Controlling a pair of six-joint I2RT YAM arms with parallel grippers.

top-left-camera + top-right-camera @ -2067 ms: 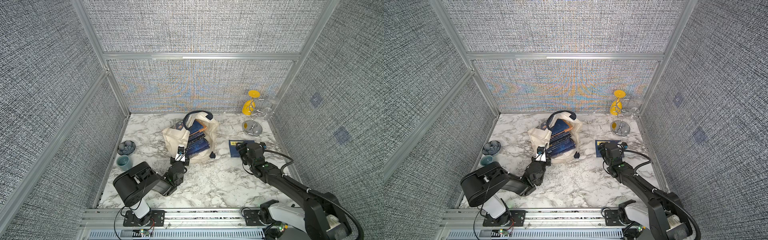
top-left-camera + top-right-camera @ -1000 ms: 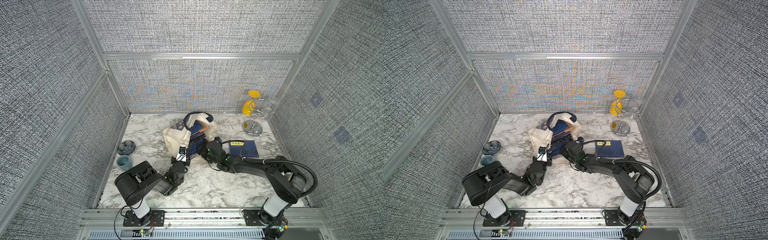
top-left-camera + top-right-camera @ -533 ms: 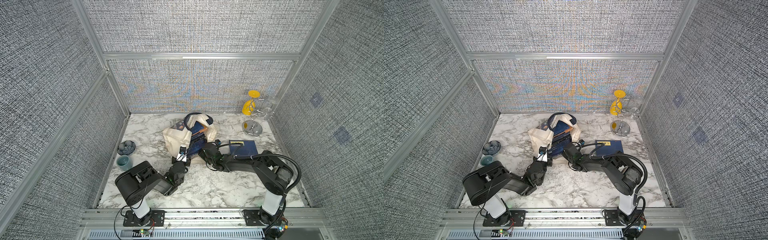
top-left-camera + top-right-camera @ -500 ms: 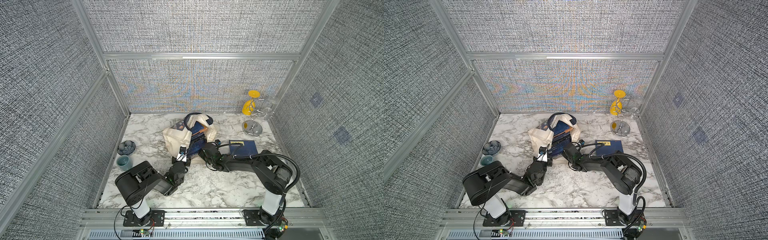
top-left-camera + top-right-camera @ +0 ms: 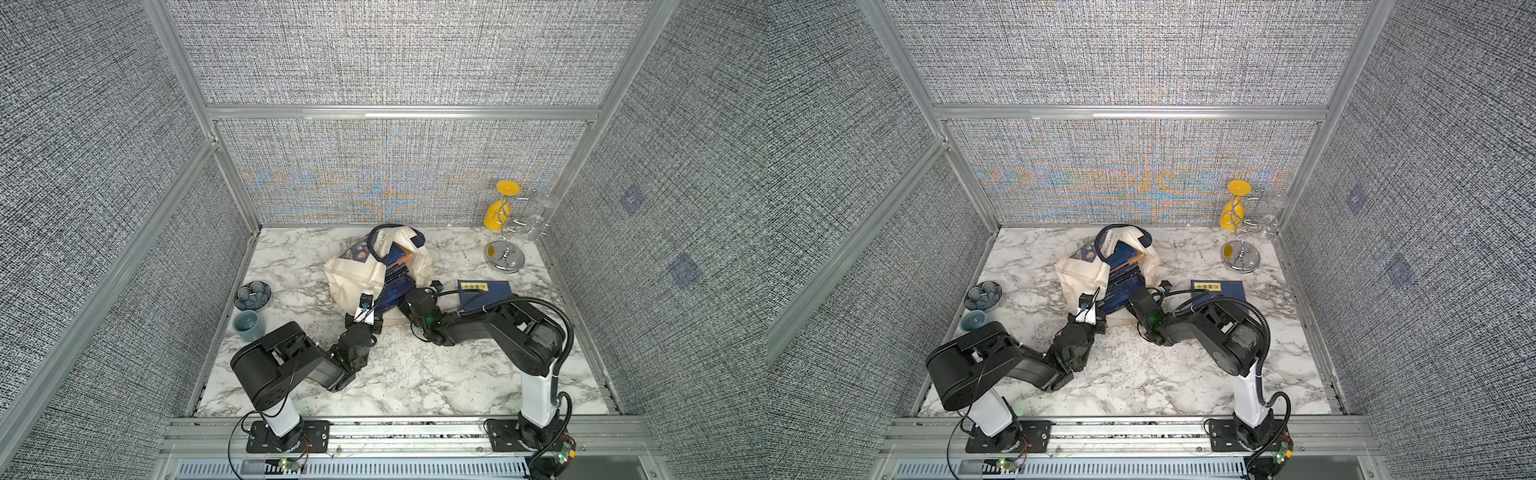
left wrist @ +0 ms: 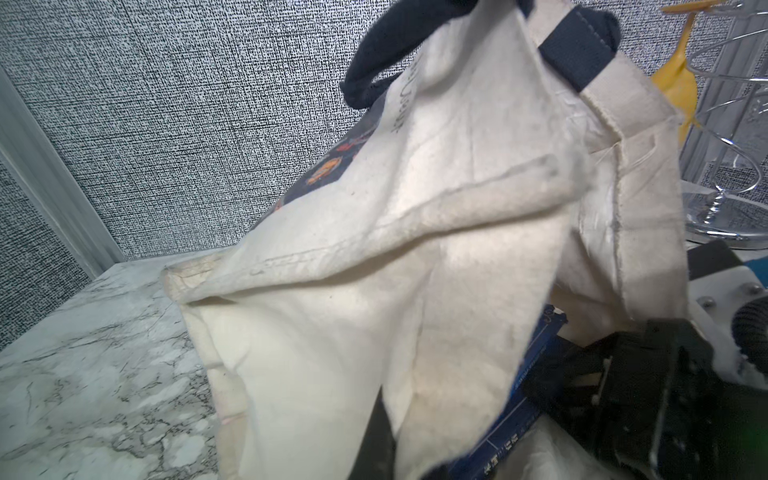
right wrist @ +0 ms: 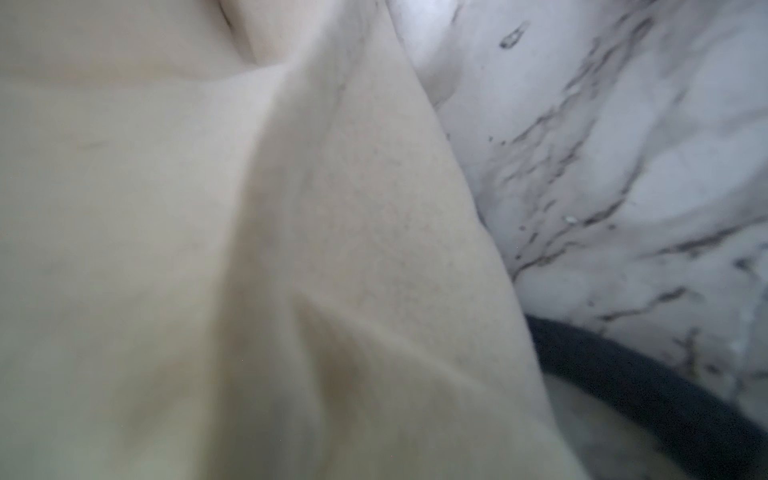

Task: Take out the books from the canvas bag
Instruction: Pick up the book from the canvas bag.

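A stack of thin dark navy-blue books [image 5: 394,276] sits inside a slumped cream canvas tote bag with navy strap handles [image 5: 353,276]. The books' covers and edges show through the bag's open mouth in both top views. The bag rests toward the back of the white marble counter [image 5: 415,374]. One more navy book with a yellow title label [image 5: 484,291] lies flat on the counter just beside the bag, on the robot's right. The books look stiff, flat and light, with smooth covers likely to slide over each other, so a pinch on one exposed edge seems the best hold. The bag is limp and would probably drag along unless restrained. The left hand [image 5: 368,309] is pinched narrow on the bag's near cloth, holding it up. The right hand [image 5: 404,305] is low against the bag's cloth on the right side, and its grip cannot be told.
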